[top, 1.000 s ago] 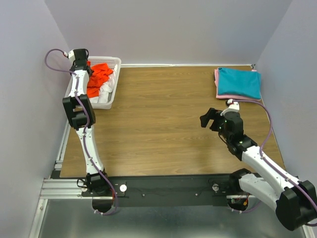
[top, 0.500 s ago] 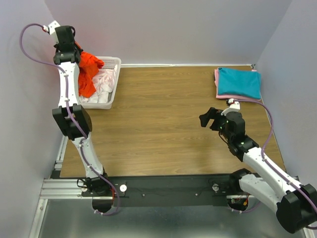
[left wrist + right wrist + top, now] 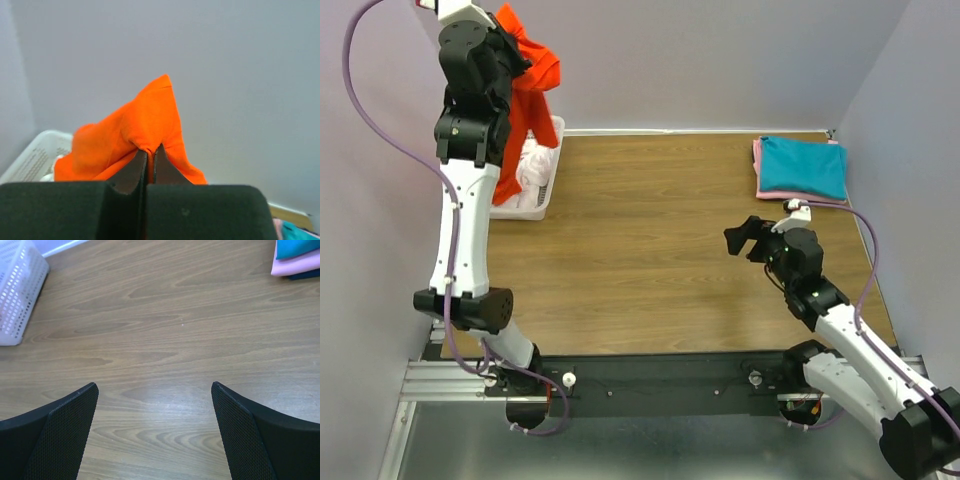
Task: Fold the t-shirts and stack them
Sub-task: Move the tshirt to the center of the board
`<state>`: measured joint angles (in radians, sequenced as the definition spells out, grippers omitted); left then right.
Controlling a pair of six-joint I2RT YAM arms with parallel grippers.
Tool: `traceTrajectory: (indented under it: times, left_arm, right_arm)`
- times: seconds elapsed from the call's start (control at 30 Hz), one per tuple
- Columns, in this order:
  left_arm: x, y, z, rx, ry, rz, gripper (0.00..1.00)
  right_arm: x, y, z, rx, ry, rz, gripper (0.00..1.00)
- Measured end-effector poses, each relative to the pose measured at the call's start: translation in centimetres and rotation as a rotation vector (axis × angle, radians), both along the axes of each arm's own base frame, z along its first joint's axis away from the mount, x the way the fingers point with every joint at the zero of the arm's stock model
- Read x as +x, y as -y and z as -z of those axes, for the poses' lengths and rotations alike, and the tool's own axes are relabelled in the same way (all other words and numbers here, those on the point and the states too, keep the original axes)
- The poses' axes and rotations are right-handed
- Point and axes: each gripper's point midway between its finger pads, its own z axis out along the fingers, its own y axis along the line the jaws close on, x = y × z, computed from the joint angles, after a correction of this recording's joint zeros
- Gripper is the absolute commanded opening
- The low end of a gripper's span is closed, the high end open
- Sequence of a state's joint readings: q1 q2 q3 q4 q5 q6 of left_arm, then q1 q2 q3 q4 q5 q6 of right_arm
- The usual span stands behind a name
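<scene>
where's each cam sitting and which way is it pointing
top external: above and behind the arm bases, looking down on the table; both arms show.
left wrist: on the raised left arm, facing the back wall; left tool shut on the orange-red t-shirt.
right wrist: low over the table, angled down; open right tool at the bottom.
shared: top and right wrist both show the basket and the teal t-shirt.

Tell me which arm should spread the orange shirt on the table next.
Left: the left gripper is shut on the orange-red t-shirt above the basket. The right gripper hangs open and empty.
</scene>
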<state>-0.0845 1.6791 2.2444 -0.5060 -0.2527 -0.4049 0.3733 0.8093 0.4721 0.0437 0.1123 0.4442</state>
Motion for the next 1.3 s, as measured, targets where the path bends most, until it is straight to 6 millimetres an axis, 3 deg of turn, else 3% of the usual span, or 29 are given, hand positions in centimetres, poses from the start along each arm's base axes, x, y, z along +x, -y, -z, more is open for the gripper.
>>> traceTrajectory:
  times: [0.4, 0.6, 0.73, 0.83, 0.93, 1.0, 1.03, 1.1, 1.2, 1.27, 1.3]
  left_arm:
    - [-13.4, 15.8, -11.3, -0.004, 0.350, 0.500, 0.00]
    - [-18.5, 23.3, -13.9, -0.020, 0.454, 0.751, 0.00]
    - [-19.8, 26.7, -14.4, -0.014, 0.490, 0.844, 0.00]
    - [-19.4, 28.3, -13.1, 0.000, 0.467, 0.870, 0.00]
    - [-17.1, 29.2, -8.3, 0.014, 0.370, 0.823, 0.00]
    - [-15.2, 29.2, -3.3, 0.021, 0.267, 0.778, 0.00]
    - [-13.7, 29.4, 1.0, 0.022, 0.178, 0.758, 0.07]
    - [-11.4, 28.7, 6.4, 0.021, 0.060, 0.713, 0.35]
    - [-6.5, 24.5, 17.5, -0.008, -0.184, 0.582, 0.75]
    - [-3.6, 20.7, 24.9, -0.040, -0.359, 0.477, 0.85]
    - [-3.0, 19.4, 27.2, -0.051, -0.415, 0.441, 0.90]
  right_arm:
    - [-0.8, 0.3, -3.4, 0.043, 0.107, -0.001, 1.00]
    - [-1.2, 0.8, -4.9, 0.059, 0.157, 0.019, 1.00]
    - [-1.5, 1.5, -5.5, 0.061, 0.176, 0.050, 1.00]
    - [-1.7, 2.2, -5.6, 0.060, 0.179, 0.081, 1.00]
    - [-1.9, 2.9, -5.7, 0.066, 0.181, 0.123, 1.00]
    - [-1.9, 3.4, -5.4, 0.072, 0.172, 0.150, 1.00]
    - [-1.9, 3.6, -5.1, 0.073, 0.165, 0.168, 1.00]
    - [-1.9, 3.9, -4.7, 0.073, 0.151, 0.188, 1.00]
    - [-1.8, 4.2, -3.6, 0.056, 0.114, 0.208, 1.00]
    - [-1.5, 4.2, -2.8, 0.043, 0.088, 0.212, 1.00]
    - [-1.4, 4.1, -2.1, 0.031, 0.064, 0.213, 1.00]
